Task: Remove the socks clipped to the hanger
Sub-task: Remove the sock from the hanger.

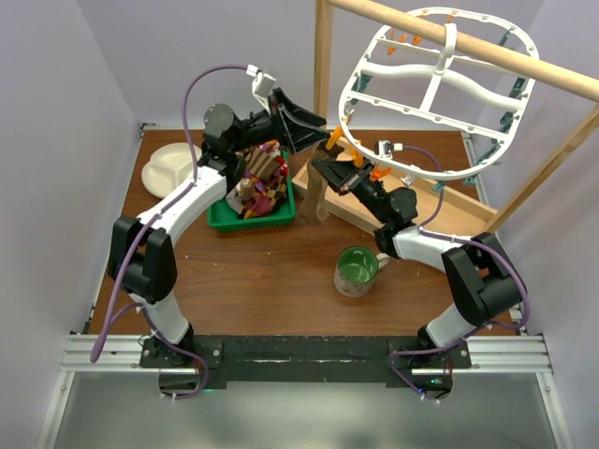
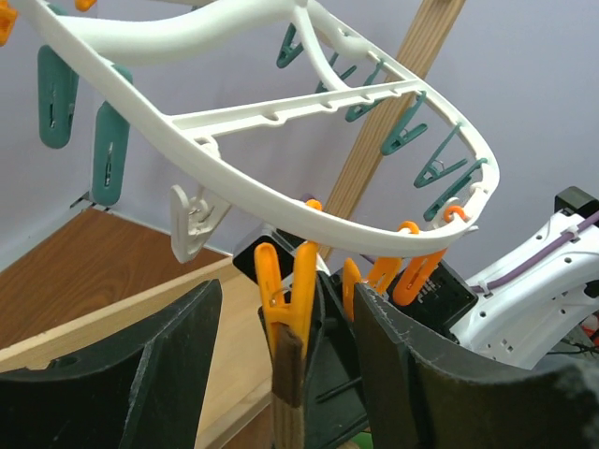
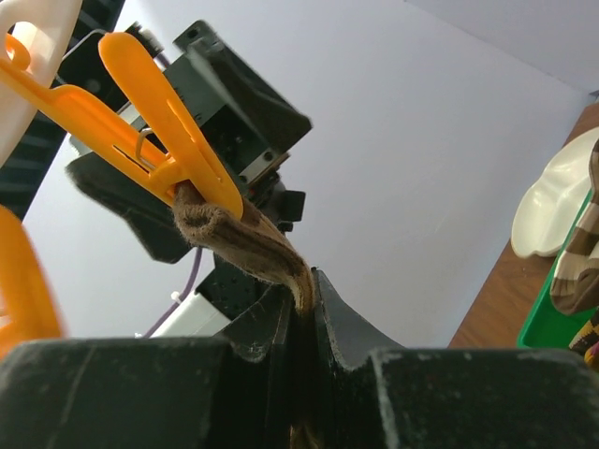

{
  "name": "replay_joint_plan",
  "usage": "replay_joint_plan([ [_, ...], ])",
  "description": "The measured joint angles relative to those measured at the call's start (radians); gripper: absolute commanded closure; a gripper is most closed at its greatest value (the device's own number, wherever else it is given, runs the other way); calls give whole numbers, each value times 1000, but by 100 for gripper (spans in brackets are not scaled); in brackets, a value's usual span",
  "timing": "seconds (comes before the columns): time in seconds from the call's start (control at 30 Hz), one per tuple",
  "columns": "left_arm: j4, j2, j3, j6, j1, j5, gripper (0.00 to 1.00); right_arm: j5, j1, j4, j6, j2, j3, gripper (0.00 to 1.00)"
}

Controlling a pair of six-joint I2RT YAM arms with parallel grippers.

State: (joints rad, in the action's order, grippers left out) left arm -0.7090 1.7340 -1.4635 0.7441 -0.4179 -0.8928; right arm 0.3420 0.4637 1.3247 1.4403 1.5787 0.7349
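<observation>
The white hanger (image 1: pixel 440 79) hangs from the wooden pole. An orange clip (image 2: pixel 285 285) on its near rim grips the top of a brown sock (image 2: pixel 287 369), which hangs straight down. My left gripper (image 2: pixel 281 365) is open, its two fingers standing either side of that clip and sock without touching them. In the top view it (image 1: pixel 316 131) reaches in from the left. My right gripper (image 3: pixel 304 285) is shut on the same brown sock (image 3: pixel 243 238) just below the orange clip (image 3: pixel 168 140), and comes in from the right (image 1: pixel 328 168). More socks (image 1: pixel 257 182) lie piled in the green tray.
The green tray (image 1: pixel 225 220) sits under the left arm, with a white plate (image 1: pixel 168 168) to its left. A green mug (image 1: pixel 356 271) stands in front of the right arm. The wooden frame's base (image 1: pixel 449 210) and post (image 1: pixel 324 56) are close behind both grippers.
</observation>
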Motion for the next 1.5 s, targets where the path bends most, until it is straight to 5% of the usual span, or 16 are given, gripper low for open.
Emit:
replay_joint_plan([
  [1.0, -112, 171, -162, 154, -17, -108, 42, 12, 0, 0, -1, 0, 2, 88],
  [1.5, -112, 173, -169, 154, -32, -133, 59, 12, 0, 0, -1, 0, 2, 88],
])
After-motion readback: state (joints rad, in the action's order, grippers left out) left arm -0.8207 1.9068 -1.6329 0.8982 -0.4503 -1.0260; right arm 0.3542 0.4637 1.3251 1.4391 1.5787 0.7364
